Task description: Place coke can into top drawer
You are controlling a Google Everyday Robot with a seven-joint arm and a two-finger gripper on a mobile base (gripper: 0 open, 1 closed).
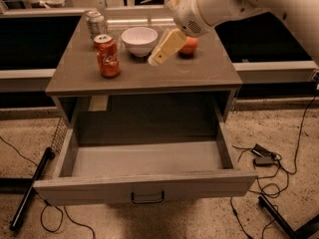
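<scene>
The coke can, red-orange with white script and a silver top, stands upright on the left part of the grey table top. The top drawer is pulled wide open below the table top, and nothing shows inside it. Its dark handle is on the front panel. My gripper hangs over the middle of the table top, to the right of the coke can and apart from it, just in front of the white bowl. It holds nothing.
A silver-grey can stands behind the coke can. A white bowl and an orange fruit sit at the back of the table. Cables and a black bar lie on the floor beside the drawer.
</scene>
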